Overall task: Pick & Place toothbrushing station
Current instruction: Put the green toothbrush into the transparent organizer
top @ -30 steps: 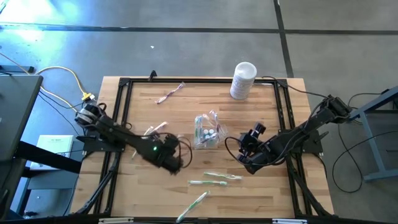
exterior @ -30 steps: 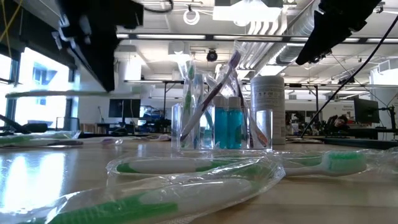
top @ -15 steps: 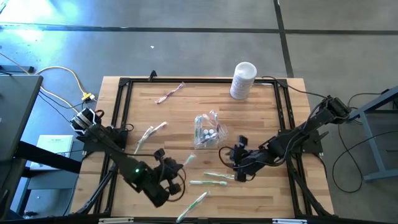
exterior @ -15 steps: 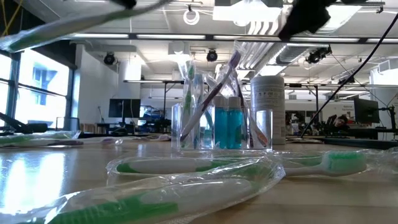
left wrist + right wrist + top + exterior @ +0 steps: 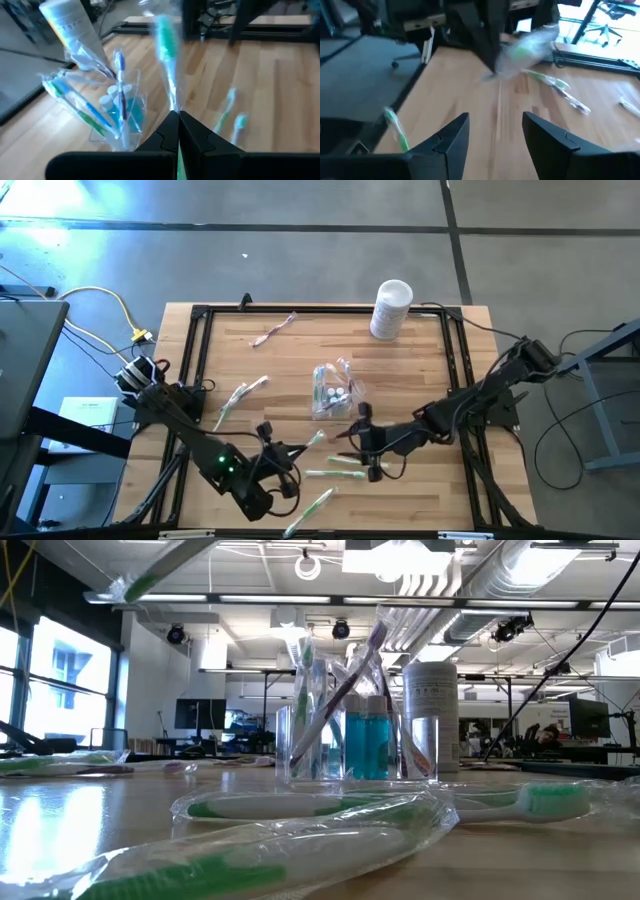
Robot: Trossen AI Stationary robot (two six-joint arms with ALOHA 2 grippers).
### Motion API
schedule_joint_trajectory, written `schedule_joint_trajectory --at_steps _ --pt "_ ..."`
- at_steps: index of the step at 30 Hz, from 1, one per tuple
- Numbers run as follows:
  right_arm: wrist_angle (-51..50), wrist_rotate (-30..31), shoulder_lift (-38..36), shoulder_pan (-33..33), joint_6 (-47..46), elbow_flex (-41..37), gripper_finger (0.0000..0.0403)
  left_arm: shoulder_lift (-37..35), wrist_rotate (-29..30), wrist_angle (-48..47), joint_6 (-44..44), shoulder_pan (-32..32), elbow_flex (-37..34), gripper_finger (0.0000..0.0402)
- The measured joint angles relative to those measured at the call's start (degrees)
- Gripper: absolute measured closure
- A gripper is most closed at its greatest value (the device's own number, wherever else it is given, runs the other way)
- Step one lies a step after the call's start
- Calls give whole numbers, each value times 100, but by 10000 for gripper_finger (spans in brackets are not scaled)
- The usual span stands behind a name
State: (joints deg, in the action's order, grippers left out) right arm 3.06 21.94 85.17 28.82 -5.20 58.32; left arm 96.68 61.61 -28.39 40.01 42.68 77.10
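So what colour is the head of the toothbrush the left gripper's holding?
Green, on the wrapped toothbrush in the left gripper; left wrist view shows it best.

A small clear plastic cup (image 5: pixel 331 393) stands upright mid-table, holding slim toothbrushes (image 5: pixel 345 690) that lean out of its top — a green one, a purple-tipped one — and teal tubes (image 5: pixel 365 742) with white caps. Toward the near edge from the cup lie three wrapped pale green brushes (image 5: pixel 336 474), near one another. Left of the cup lies another wrapped pair (image 5: pixel 240 393); a pink brush (image 5: pixel 273 331) lies well beyond, toward the far edge.
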Motion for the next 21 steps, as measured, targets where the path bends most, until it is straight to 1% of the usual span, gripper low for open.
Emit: schedule_joint_trajectory --at_steps 2,4,6,8,11,15,21 --pt "136 -150 177 -16 111 -27 227 44 104 119 -181 6 -15 401" --pt "551 -304 397 -90 234 -20 227 173 192 479 -381 0 4 402" --pt "834 -353 591 -120 369 -17 227 258 286 608 -645 12 -15 402" --pt "1096 -399 784 -127 411 -17 227 387 261 950 -834 6 -4 402" --pt "1466 -431 961 -157 544 -16 227 483 295 979 -889 6 -11 402" --pt "1640 -418 972 -146 694 -17 227 552 310 1046 -962 8 -13 402" --pt "1807 -401 972 -159 717 -17 227 596 174 1147 -1019 6 -11 402"
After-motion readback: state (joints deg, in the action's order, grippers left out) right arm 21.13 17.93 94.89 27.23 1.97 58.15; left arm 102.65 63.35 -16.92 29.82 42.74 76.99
